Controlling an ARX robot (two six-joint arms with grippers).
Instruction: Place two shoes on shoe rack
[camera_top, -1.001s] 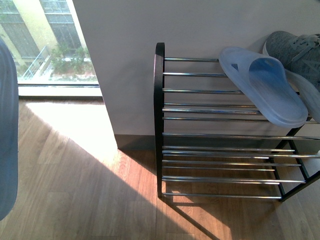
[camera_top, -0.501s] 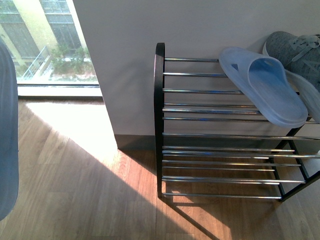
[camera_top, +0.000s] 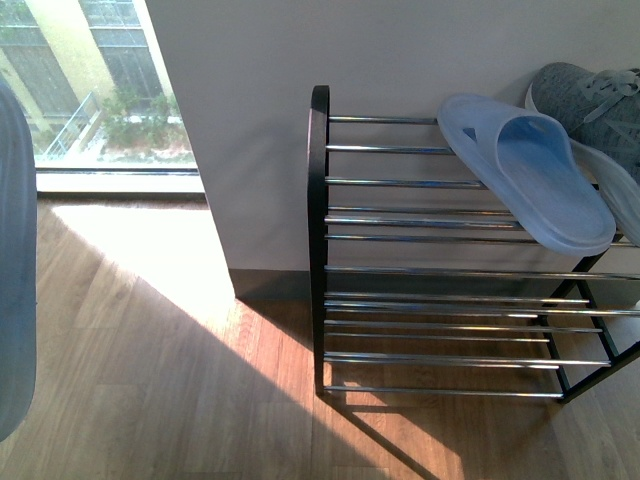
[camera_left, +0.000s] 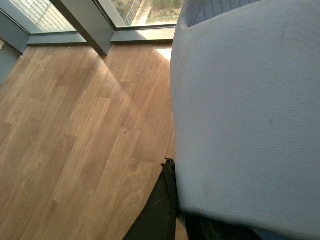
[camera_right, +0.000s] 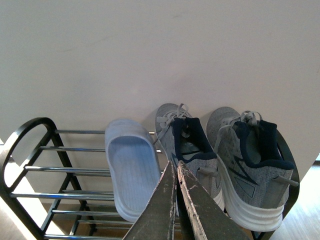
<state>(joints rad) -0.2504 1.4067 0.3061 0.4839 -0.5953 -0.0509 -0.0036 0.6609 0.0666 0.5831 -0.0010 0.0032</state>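
Note:
A pale blue slide (camera_top: 525, 180) lies toe-up across the top bars of the shoe rack (camera_top: 318, 240), beside a grey knit sneaker (camera_top: 590, 100). The right wrist view shows that slide (camera_right: 131, 170) and two grey sneakers (camera_right: 187, 145) (camera_right: 250, 155) side by side on the rack (camera_right: 40, 150). My right gripper (camera_right: 175, 165) is shut and empty, held in front of them. My left gripper (camera_left: 175, 172) is shut on the second pale blue slide (camera_left: 245, 110), whose strap fills the right half of that view. That held slide (camera_top: 15, 270) shows at the front view's far left edge, well left of the rack.
The rack stands on a wooden floor (camera_top: 180, 400) against a white wall (camera_top: 300, 50). A floor-level window (camera_top: 100, 90) lies to the left, throwing a sunlit patch on the floor. The rack's left half and lower tiers carry nothing.

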